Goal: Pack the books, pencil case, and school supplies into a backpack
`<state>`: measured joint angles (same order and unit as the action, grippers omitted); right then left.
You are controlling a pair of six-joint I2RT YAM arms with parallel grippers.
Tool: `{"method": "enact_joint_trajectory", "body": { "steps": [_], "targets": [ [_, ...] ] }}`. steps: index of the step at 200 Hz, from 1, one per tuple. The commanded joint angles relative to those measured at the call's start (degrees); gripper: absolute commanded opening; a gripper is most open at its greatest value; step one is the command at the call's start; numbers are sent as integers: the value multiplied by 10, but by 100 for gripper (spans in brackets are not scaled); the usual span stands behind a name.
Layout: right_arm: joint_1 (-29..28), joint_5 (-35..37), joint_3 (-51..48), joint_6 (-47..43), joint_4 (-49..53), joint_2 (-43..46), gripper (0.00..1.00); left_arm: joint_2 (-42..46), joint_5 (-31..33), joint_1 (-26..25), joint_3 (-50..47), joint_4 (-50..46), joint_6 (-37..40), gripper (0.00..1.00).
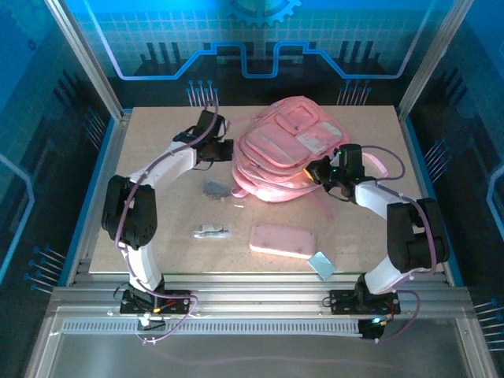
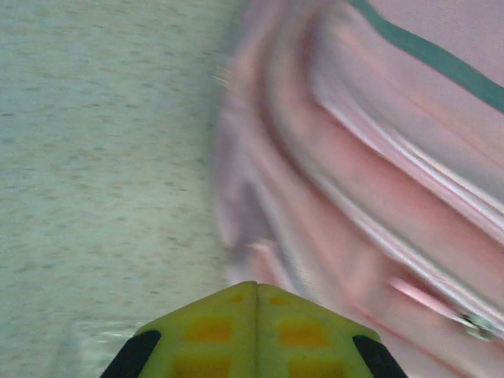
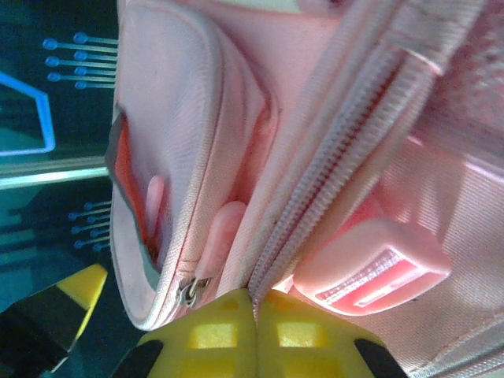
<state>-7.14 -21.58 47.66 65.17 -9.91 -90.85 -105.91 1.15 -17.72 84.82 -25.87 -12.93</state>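
Note:
The pink backpack (image 1: pixel 287 150) lies at the back middle of the table. My right gripper (image 3: pixel 254 293) is shut on its zipper edge (image 3: pixel 331 173) at the right side, beside an unzipped pocket (image 3: pixel 189 118). My left gripper (image 2: pixel 256 285) is shut with nothing between its fingers, against the backpack's left edge (image 2: pixel 378 181). The pink pencil case (image 1: pixel 282 240) lies flat near the front. A pale blue rectangle (image 1: pixel 321 264) sits by its right end. A white-silver stick (image 1: pixel 211 231) and a clear packet of dark bits (image 1: pixel 215 189) lie left of centre. The books are out of view.
The pale table (image 1: pixel 157 260) is ringed by a metal frame with upright posts (image 1: pixel 83 55) at the back corners. A loose pink strap (image 1: pixel 327 206) trails from the backpack toward the right arm. A pink buckle (image 3: pixel 370 268) sits beside my right fingertips.

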Motion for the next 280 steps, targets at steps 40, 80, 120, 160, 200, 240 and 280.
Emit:
{"method": "enact_joint_trajectory", "body": {
  "steps": [40, 80, 120, 160, 200, 240, 280],
  "targets": [
    [39, 43, 52, -79, -1, -34, 0, 4, -68, -81, 23, 1, -2, 0],
    [41, 43, 68, -99, 88, 8, 28, -41, -66, -108, 53, 10, -10, 21],
    [16, 6, 42, -65, 100, 62, 57, -64, -46, -108, 32, 33, -70, 48],
    [-19, -7, 46, -47, 77, 51, 57, -48, -60, -122, -74, 133, -136, 30],
    [-48, -14, 31, -21, 1, -3, 62, -75, -61, -136, -97, 158, -156, 19],
    [-58, -15, -12, 13, -68, -54, 64, -77, -78, -140, -105, 176, -171, 17],
    [-62, -6, -40, 13, -46, -30, 67, -76, -78, -143, -105, 182, -177, 17]
  ]
}}
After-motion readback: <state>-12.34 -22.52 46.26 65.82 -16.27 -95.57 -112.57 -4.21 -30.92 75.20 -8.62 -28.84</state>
